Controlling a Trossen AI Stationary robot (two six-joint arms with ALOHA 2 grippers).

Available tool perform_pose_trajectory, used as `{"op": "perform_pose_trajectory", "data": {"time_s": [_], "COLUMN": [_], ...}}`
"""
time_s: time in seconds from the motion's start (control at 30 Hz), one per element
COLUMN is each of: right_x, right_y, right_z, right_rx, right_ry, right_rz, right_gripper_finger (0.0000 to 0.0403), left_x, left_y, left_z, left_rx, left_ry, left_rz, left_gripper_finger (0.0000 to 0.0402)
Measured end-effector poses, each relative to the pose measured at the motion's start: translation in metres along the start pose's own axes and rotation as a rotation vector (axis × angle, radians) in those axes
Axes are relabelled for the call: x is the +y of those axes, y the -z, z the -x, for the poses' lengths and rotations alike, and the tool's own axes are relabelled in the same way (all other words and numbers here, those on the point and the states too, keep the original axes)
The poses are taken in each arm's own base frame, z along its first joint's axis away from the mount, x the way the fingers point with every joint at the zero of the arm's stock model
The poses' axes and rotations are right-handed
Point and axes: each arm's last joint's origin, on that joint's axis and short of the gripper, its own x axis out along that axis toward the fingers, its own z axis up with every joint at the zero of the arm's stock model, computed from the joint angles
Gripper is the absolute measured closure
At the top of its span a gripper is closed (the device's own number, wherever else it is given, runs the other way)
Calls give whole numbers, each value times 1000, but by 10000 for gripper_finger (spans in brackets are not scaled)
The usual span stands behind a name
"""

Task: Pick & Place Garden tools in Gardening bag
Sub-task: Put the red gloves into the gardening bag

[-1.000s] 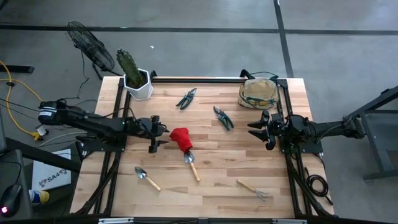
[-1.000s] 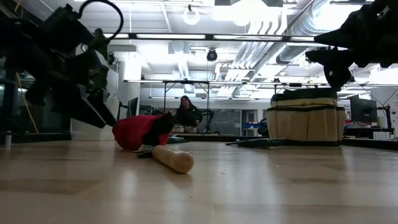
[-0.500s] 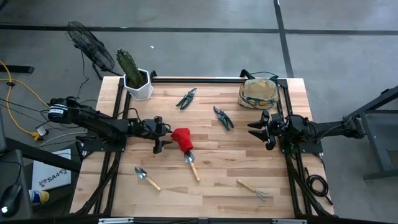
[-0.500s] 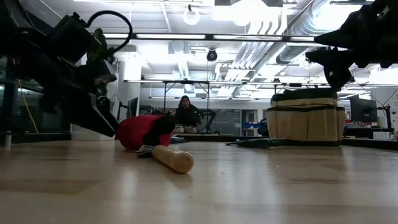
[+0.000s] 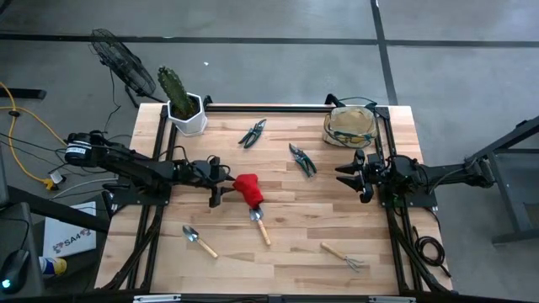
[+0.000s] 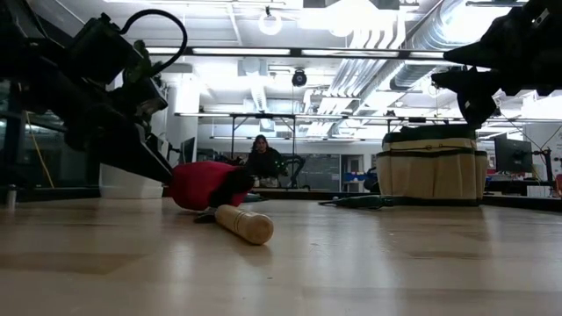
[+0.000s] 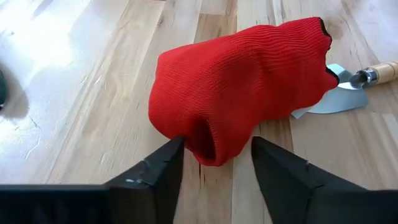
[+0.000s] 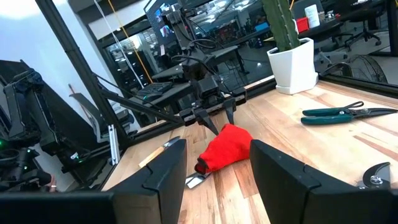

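Red glove (image 7: 239,87) straddled by left gripper (image 7: 214,158), mid-table.

Fingers apart, one on each side of the glove's near end, not yet pinching. Long axis slanting off to the right, over a trowel (image 5: 260,223). Right gripper (image 5: 358,178) idle, parted, beside bag (image 5: 350,126).

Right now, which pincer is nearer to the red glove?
Left. The left pincer is at the red glove, fingers around its end; the right pincer waits far across the table.
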Motion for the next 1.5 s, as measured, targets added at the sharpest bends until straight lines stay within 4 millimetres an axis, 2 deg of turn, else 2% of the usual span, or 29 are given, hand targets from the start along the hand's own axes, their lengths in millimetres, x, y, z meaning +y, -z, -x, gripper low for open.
{"op": "perform_pose_trajectory", "data": {"time_s": [0.5,0.83,1.23,1.5], "right_x": [0,1,2,8], "right_y": [0,-2,-9,-19], "right_z": [0,0,-1,-12], "right_rx": [0,-27,-112,-130], "right_ry": [0,-7,25,14], "right_rz": [0,5,77,120], "right_gripper_finger": [235,235,235,235], "left_x": [0,0,-4,-5], "left_y": [0,-6,-60,-78], "left_z": [0,-1,-6,-5], "left_rx": [-4,-32,-78,-89], "left_ry": [-15,-25,-38,-81], "left_rz": [2,-53,-226,-282], "left_gripper_finger": [394,400,401,401]}}
